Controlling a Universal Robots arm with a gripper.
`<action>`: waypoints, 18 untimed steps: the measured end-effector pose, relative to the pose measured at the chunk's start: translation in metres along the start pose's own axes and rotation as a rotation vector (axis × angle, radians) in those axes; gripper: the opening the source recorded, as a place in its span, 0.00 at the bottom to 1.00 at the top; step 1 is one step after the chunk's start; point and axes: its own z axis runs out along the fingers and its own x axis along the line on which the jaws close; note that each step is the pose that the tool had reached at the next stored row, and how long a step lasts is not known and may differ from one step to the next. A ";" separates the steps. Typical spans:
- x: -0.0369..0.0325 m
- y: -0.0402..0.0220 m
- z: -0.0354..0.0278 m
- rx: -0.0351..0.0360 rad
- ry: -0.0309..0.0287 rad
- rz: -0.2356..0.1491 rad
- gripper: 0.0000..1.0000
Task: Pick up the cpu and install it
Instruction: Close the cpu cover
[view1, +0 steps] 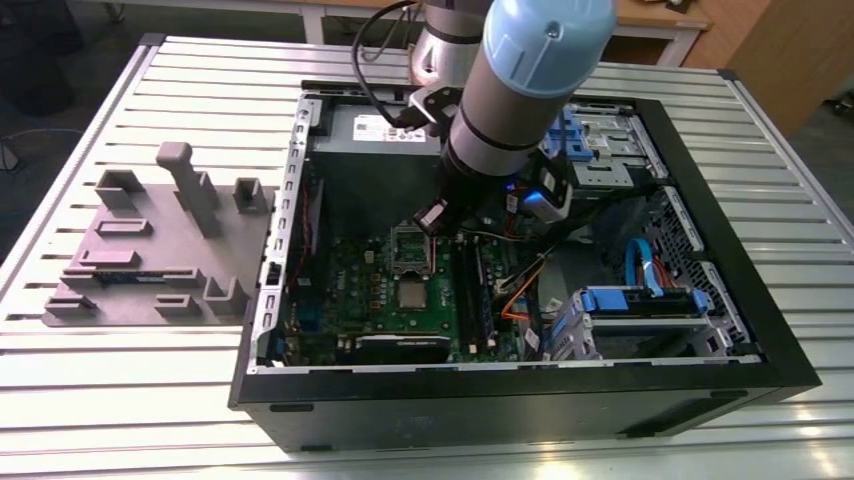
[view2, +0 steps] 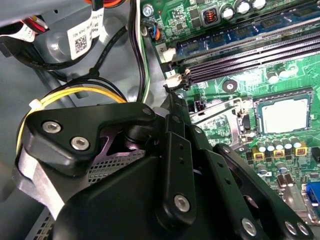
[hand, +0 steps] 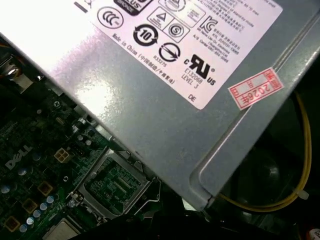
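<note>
- Arm reaching down into open computer case (view1: 267, 300), gripper (view1: 430, 218) low over motherboard (view1: 354, 290).
- Finger spread: fully shut.
- cpu (view2: 281, 114) sitting in socket, apart from gripper.

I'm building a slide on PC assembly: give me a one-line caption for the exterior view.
Robot arm's gripper lowered inside the open computer case, just above the socket's open metal frame, with the cpu sitting in the socket nearby.

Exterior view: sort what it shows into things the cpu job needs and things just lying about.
Job in hand:
- cpu, sitting in the motherboard socket
- socket, under the cpu
- gripper, hanging above the socket's open metal frame

Just lying about:
- grey fixture plate, on the table at the exterior view's left
- power supply box
- blue drive bracket
- orange cables
</note>
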 end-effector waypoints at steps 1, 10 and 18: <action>0.0000 -0.0001 0.0007 -0.0007 -0.0007 0.000 0.10; 0.0004 0.0006 0.0030 0.0200 0.0166 0.002 0.10; -0.0011 0.0025 0.0027 0.0056 0.0048 0.001 0.10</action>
